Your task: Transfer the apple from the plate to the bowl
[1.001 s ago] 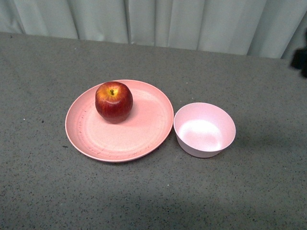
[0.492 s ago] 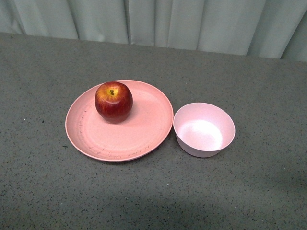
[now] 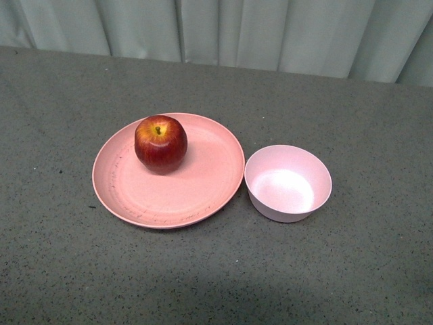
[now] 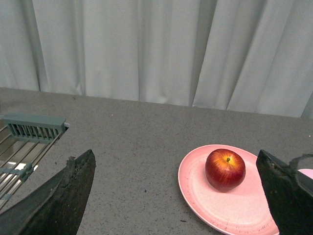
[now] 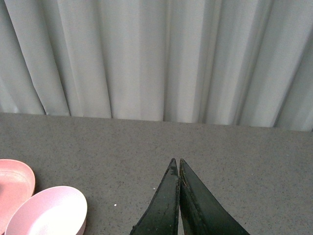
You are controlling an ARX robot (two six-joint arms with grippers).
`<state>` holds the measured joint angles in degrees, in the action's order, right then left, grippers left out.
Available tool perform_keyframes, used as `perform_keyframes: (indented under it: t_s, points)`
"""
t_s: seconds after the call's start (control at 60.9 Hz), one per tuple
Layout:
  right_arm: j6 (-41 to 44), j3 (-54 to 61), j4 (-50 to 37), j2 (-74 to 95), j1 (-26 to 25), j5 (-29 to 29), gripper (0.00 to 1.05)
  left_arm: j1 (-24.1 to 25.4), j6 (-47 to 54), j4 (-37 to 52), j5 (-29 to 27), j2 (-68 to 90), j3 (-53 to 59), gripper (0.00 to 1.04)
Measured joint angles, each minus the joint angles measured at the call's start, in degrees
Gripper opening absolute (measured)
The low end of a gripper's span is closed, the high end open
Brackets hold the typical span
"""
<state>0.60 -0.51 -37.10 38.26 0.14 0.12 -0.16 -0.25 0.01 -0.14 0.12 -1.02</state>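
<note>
nothing has been picked up yet: the apple (image 3: 160, 143) sits upright, stem up, on the plate (image 3: 203, 193), on the part of it toward the desk's far edge and left side. the plate lies about mid-desk (image 3: 352, 271), and the bowl (image 3: 279, 211) stands empty just beside it on the side toward the right edge; from the front view i cannot tell whether the two rims touch or only come very close. no arm shows in the front view, so the step in hand looks like the reach for the apple, not yet begun. the left gripper (image 4: 174, 152) has its jaws spread wide with nothing between them, and its camera looks across the desk at the apple, with a wire rack (image 4: 29, 134) off toward the left edge. the right gripper (image 5: 176, 164) has its jaws pressed together on nothing, hanging over bare desk toward the right edge, near the bowl. the next move probably falls to the left arm: come down over the apple, span its widest part, and close firmly, since the glossy round skin could slip. then lift clear of the plate's rim and centre over the narrow bowl before letting go.
</note>
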Motion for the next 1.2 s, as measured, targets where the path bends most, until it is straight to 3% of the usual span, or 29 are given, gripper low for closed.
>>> perform_keyframes:
  t_s: [0.542,1.116,1.198]
  points:
    - [0.0,0.22,16.57,-17.81,0.0,-0.02,0.01,0.0,0.0,0.0,0.0,0.0,0.0,0.98]
    - [0.0,0.22,26.93,-28.28,0.0,-0.04,0.01,0.0,0.0,0.0,0.0,0.0,0.0,0.98]
    - [0.0,0.17,34.47,-33.94,0.0,-0.15,0.01,0.0,0.0,0.0,0.0,0.0,0.0,0.98]
